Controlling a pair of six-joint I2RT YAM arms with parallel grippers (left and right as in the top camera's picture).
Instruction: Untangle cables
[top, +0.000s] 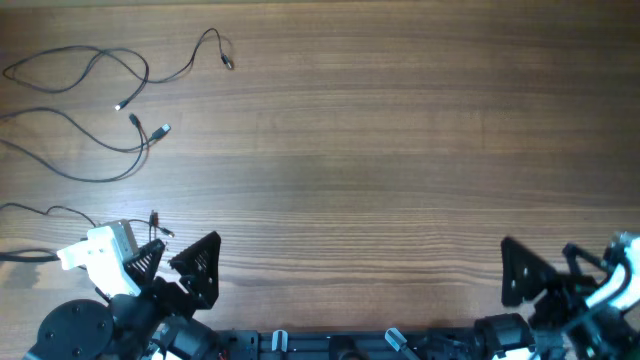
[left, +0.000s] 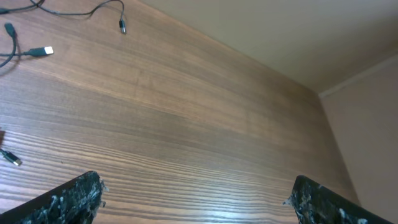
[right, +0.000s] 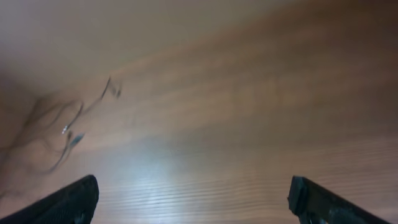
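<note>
We find the cables at the far left of the table. They are thin, dark, flexible wires in loose loops with small plug ends, one plug silvery-white. The table is smooth wood with straight grain. The left tool and right tool stand wide apart at the near edge, gripping and touching nothing, the left one close to the nearest cables and the right one well apart from the cables across broad open wood
</note>
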